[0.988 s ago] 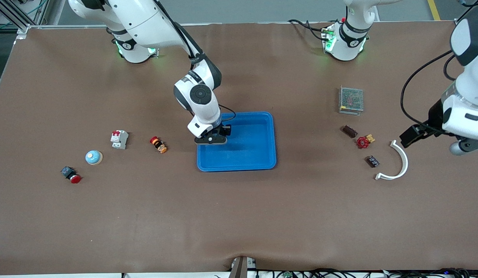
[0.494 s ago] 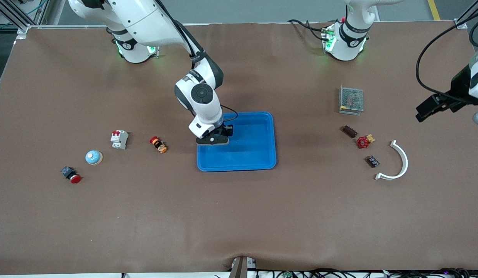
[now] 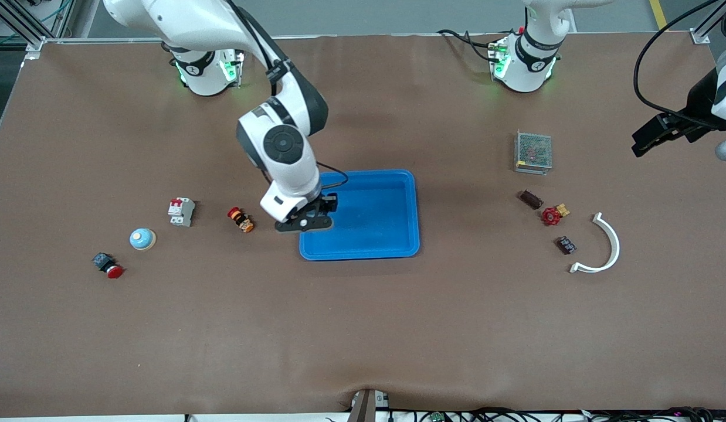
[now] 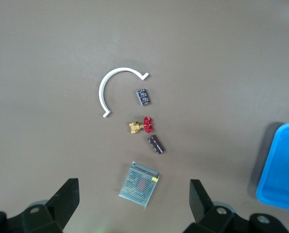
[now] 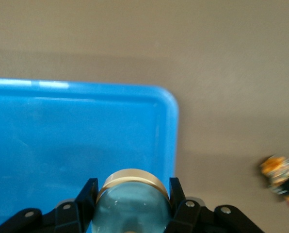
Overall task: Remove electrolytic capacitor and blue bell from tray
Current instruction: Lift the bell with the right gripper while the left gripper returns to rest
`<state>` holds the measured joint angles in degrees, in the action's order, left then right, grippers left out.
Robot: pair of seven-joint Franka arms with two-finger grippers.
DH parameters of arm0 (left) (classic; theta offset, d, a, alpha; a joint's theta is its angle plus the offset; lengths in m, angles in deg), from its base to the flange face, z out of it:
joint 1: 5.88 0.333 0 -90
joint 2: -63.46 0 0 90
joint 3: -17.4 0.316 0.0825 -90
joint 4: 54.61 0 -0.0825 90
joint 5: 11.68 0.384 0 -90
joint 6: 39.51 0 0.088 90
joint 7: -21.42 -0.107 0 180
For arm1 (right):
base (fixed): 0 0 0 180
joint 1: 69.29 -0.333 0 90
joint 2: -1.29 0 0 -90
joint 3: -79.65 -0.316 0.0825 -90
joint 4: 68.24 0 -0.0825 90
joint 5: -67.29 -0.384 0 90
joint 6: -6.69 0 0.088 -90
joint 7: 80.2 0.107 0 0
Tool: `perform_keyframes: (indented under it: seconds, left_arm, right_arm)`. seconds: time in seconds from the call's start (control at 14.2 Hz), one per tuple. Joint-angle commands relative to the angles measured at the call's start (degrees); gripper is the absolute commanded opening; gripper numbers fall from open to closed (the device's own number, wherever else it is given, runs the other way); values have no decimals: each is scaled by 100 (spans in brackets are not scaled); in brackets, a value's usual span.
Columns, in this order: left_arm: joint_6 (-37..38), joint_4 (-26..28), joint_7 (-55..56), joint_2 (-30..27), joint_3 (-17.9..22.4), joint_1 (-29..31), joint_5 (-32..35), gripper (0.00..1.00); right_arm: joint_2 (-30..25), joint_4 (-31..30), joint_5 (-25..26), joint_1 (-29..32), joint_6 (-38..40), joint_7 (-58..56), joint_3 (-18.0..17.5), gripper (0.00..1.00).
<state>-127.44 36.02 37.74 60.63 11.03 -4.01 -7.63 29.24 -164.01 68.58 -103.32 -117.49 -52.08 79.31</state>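
My right gripper [image 3: 305,222] is shut on a pale blue bell with a gold rim [image 5: 132,206]; its fingers [image 5: 88,196] clamp both sides. It hangs over the edge of the blue tray [image 3: 392,237] at the right arm's end of the tray. The front view does not show the held bell. A second blue bell [image 3: 142,238] sits on the table toward the right arm's end. A dark brown cylinder, likely the capacitor [image 3: 531,199], lies toward the left arm's end and also shows in the left wrist view [image 4: 155,144]. My left gripper [image 3: 645,141] is open and empty, high over that end of the table.
Near the capacitor lie a mesh power supply [image 3: 533,152], a red valve knob [image 3: 552,216], a small dark part [image 3: 566,245] and a white curved strip [image 3: 604,249]. Toward the right arm's end lie a circuit breaker [image 3: 180,211], an orange-red button [image 3: 240,219] and a red push button [image 3: 108,265].
My right gripper has moved with the bell from over the tray's inside to its edge at the right arm's end. My left arm has risen away from the white strip.
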Motion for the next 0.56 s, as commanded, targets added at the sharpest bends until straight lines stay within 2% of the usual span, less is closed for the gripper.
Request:
perform_keyframes:
  seconds: [0.0,0.21,0.49]
  left_arm:
    - [100,165,-488,-313,92,-65,-133,100]
    - [100,279,-674,-472,101,-187,-247,100]
    - [118,306,-857,-499,101,-249,-247,100]
  right_arm:
    - [-104,259,64,378,428,-926,-72,46]
    - [-315,278,73,1098,684,-2867,-63,46]
    - [-369,260,152,1741,693,-4399,-46,46]
